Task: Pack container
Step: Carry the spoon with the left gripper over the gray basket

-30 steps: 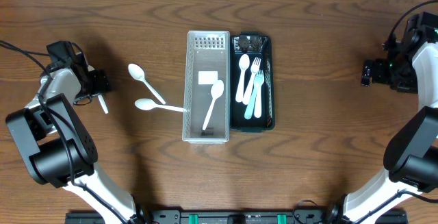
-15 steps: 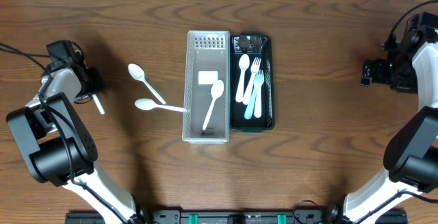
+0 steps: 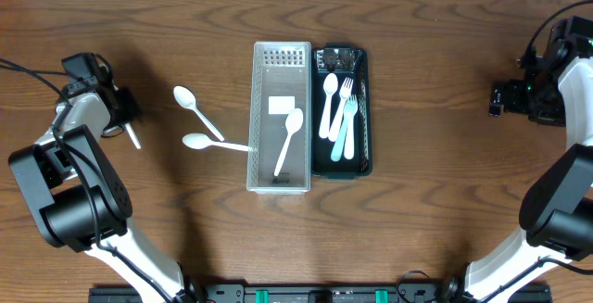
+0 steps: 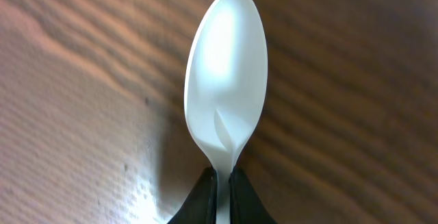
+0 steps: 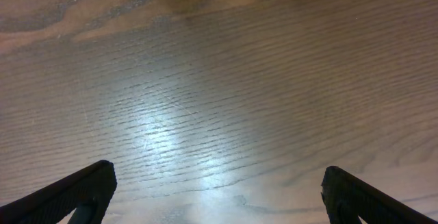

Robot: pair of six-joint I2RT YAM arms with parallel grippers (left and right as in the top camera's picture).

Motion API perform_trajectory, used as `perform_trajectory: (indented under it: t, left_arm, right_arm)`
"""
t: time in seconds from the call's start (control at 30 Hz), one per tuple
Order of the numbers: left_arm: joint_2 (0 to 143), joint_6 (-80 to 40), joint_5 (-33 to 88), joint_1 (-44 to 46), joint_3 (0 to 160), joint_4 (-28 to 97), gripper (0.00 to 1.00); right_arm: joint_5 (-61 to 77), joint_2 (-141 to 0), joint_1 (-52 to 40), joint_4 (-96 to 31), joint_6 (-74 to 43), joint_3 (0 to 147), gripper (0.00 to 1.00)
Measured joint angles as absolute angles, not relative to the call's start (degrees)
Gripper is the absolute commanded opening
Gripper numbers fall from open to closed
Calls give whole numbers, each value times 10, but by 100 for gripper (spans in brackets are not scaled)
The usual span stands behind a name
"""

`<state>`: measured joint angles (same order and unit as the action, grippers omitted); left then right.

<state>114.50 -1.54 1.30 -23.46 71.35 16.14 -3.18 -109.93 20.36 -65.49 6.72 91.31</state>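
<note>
In the left wrist view a white plastic spoon (image 4: 226,73) points away from me over the wood, and my left gripper (image 4: 223,191) is shut on its neck. Seen from overhead, that gripper (image 3: 128,116) is at the far left of the table, with the spoon's handle (image 3: 134,138) sticking out below it. The clear container (image 3: 266,81) stands at the centre with one white spoon (image 3: 288,141) lying inside. My right gripper (image 3: 498,99) is far right, and its wrist view shows it open (image 5: 215,196) over bare wood.
Two more white spoons (image 3: 195,112) (image 3: 213,143) lie left of the container, the lower one touching its wall. A black tray (image 3: 363,81) against the container's right side holds a spoon and forks (image 3: 342,118).
My left gripper has shut on the spoon at the far left and moved slightly away from me with it. The right arm has not moved.
</note>
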Motion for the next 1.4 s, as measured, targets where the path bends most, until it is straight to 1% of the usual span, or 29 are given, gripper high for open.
perform_trajectory:
  t: [0.13, 0.3, 0.5, 0.7, 0.87, 0.93, 1.07, 1.13, 1.4]
  left_arm:
    - [1114, -15, 13, -231, 714, 148, 6]
    - [1020, -16, 26, -207, 714, 166, 6]
    - [899, -15, 100, -130, 714, 233, 6]
    - [822, -15, 163, -37, 714, 350, 6]
    - [804, -16, 180, 14, 714, 451, 6]
    - [806, -18, 181, 32, 714, 470, 6]
    - [806, -34, 181, 68, 714, 471, 7]
    - [806, -39, 181, 85, 714, 468, 9]
    - [851, -46, 183, 138, 714, 440, 9]
  right_arm:
    - [-32, -1099, 204, -655, 67, 913, 99]
    - [-32, -1099, 204, -655, 67, 913, 99]
    - [-32, -1099, 204, -655, 67, 913, 99]
    - [-32, -1099, 204, -655, 67, 913, 99]
    - [-32, -1099, 204, -655, 67, 913, 99]
    - [-32, -1099, 204, -655, 67, 913, 99]
    - [-32, -1099, 204, -655, 67, 913, 99]
    - [-32, -1099, 204, -655, 67, 913, 99]
    - [-32, -1099, 204, -655, 67, 913, 99]
